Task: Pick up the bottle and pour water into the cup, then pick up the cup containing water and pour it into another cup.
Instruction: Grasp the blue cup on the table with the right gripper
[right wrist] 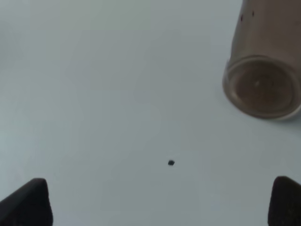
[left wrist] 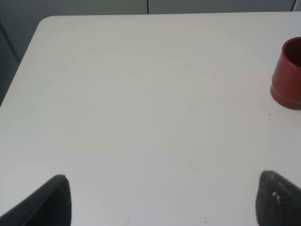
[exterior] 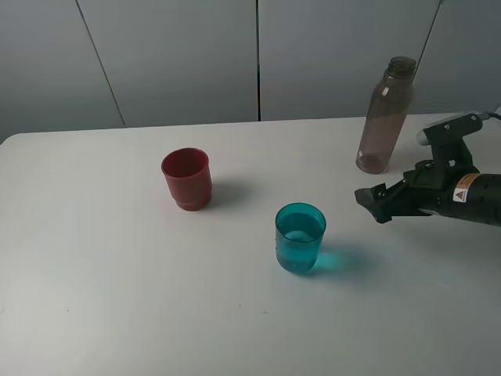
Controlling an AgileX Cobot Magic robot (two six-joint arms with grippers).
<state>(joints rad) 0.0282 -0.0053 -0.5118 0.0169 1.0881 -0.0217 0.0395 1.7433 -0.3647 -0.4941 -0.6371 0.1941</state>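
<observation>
The smoky grey-brown bottle (exterior: 385,117) stands upright at the back right of the white table. The teal cup (exterior: 300,237) stands near the middle and holds water. The dark red cup (exterior: 187,178) stands upright to its left and further back. My right gripper (exterior: 374,205) is open and empty, low over the table, between the bottle and the teal cup and touching neither. The right wrist view shows its spread fingertips (right wrist: 28,202) and the bottle's base (right wrist: 263,84) beside them. My left gripper (left wrist: 162,202) is open and empty over bare table, with the red cup (left wrist: 288,77) far off to one side. It is out of the exterior view.
The white table (exterior: 94,274) ends at a grey panelled wall (exterior: 180,55) behind. A small dark speck (right wrist: 170,163) lies on the table in front of the right gripper.
</observation>
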